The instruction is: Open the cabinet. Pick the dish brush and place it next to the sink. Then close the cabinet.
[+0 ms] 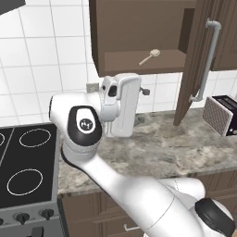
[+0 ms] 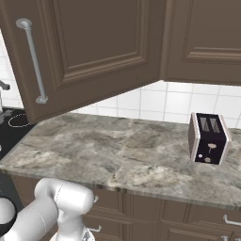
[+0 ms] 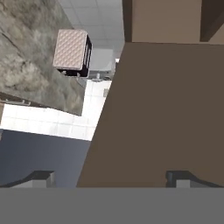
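Note:
The cabinet (image 1: 134,28) stands open, its door (image 1: 190,69) swung out to the right with the long silver handle (image 1: 207,60) facing outward. In the right base view the door (image 2: 94,42) and its handle (image 2: 34,61) fill the upper left. The dish brush (image 1: 150,56), pale beige with a round head, lies on the cabinet's bottom shelf. My gripper (image 1: 141,105) hangs below the shelf, left of the door and above the counter, pointing right. In the hand view its tips stand wide apart, so the gripper (image 3: 110,177) is open and empty, facing the door's brown panel (image 3: 166,113). The sink is out of view.
A toaster (image 1: 222,113) (image 2: 208,138) (image 3: 72,50) stands on the stone counter (image 1: 162,148) (image 2: 117,150) right of the door. A black stovetop (image 1: 25,162) lies left of the arm. Lower drawers run under the counter edge.

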Available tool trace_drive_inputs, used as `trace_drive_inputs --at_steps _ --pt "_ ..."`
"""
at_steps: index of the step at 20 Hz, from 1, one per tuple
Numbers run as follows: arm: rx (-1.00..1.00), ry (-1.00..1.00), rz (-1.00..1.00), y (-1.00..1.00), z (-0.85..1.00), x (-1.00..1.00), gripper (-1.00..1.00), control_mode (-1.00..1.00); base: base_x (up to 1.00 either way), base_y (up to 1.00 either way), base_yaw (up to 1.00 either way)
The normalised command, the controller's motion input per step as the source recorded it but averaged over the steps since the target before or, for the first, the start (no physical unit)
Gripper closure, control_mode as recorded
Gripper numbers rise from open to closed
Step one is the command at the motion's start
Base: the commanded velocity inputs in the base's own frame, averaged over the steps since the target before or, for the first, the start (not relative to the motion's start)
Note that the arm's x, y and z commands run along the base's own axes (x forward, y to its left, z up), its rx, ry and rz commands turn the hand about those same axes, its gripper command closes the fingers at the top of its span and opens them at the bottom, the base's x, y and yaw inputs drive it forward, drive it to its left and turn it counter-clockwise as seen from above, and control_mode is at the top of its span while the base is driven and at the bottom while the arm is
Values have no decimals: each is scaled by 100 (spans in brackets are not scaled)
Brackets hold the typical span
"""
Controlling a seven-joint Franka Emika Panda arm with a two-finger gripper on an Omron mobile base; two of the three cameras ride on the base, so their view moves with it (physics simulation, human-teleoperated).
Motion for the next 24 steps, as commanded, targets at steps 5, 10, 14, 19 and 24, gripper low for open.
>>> trace_drive_inputs --at_steps 5,10,14,19,24 --pt "-2 -1 0 -4 0 0 -100 -100 0 0 0" --pt "-8 0 0 -19 3 0 -100 -100 0 0 0" --pt "-8 0 0 -23 0 0 -100 -100 0 0 0" --pt "-8 0 0 -29 2 0 -100 -100 0 0 0" --pt "-9 6 0 -17 10 0 -100 -100 0 0 0"
